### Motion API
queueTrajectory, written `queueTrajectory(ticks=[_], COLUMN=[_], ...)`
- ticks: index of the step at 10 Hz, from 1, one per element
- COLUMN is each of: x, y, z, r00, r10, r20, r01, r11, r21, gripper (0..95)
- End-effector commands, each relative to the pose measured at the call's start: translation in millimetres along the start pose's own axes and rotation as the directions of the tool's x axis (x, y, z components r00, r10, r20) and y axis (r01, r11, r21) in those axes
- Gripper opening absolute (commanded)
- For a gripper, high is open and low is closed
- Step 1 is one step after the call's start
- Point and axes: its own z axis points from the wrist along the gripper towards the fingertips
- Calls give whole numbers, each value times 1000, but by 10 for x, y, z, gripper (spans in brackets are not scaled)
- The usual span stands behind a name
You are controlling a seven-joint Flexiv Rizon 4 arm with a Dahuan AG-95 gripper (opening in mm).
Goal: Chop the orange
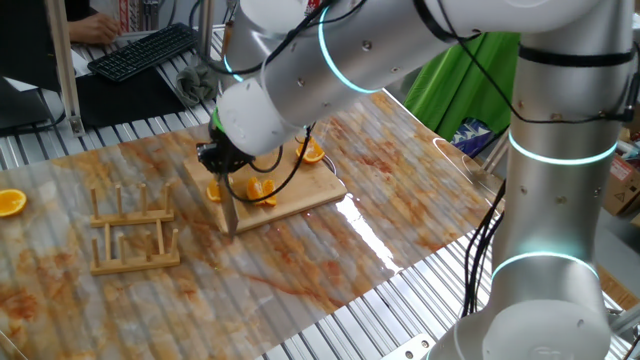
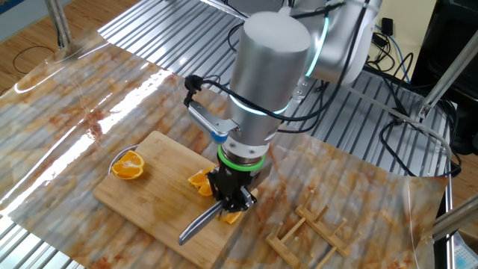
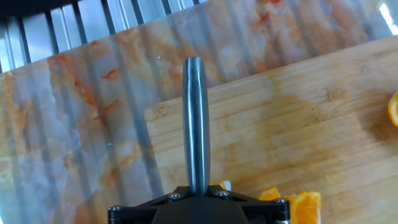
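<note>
While the hand (image 2: 233, 196) grips the knife (image 2: 199, 224), its blade points down beside the orange (image 2: 200, 181).

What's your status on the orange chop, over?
Hand shut on knife, blade down at the board. Orange in pieces beside the blade. Another orange half at the board's far end; nothing blocking.

A wooden dish rack (image 1: 134, 233) with upright pegs stands on the marbled plastic sheet (image 1: 330, 250) that covers the ribbed metal table (image 1: 380, 320), near the wooden cutting board (image 2: 153, 190). A dome-shaped orange half (image 2: 128, 166) lies at one corner of that board; another orange half (image 1: 11, 202) rests well apart on the sheet. A black keyboard (image 1: 145, 50) sits beyond the table, and green cloth (image 1: 450, 85) hangs behind.
</note>
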Motion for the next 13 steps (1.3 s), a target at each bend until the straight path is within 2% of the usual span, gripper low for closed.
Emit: queueTrajectory(ticks=[1, 3, 5, 6, 7, 8, 10, 11, 12, 13], x=[69, 63, -37, -47, -48, -49, -66, -96, -119, -121], y=[26, -18, -10, -5, 1, 0, -7, -39, -53, -54], z=[164, 105, 65, 61, 73, 75, 62, -2, -33, -35], r00=[999, 999, 1000, 1000, 1000, 1000, 999, 998, 997, 997], r10=[3, -9, 2, 5, -2, -3, -38, -60, -57, -60], r20=[46, 32, 5, -1, -1, -1, -9, -35, -49, -54], r01=[-4, 9, -2, -5, 2, 3, 38, 62, 59, 61], r11=[1000, 1000, 1000, 1000, 1000, 1000, 999, 997, 998, 998], r21=[5, 15, -17, -23, -4, -5, 20, 39, 27, 32], gripper=[0, 0, 0, 0, 0, 0, 0, 0, 0, 0])
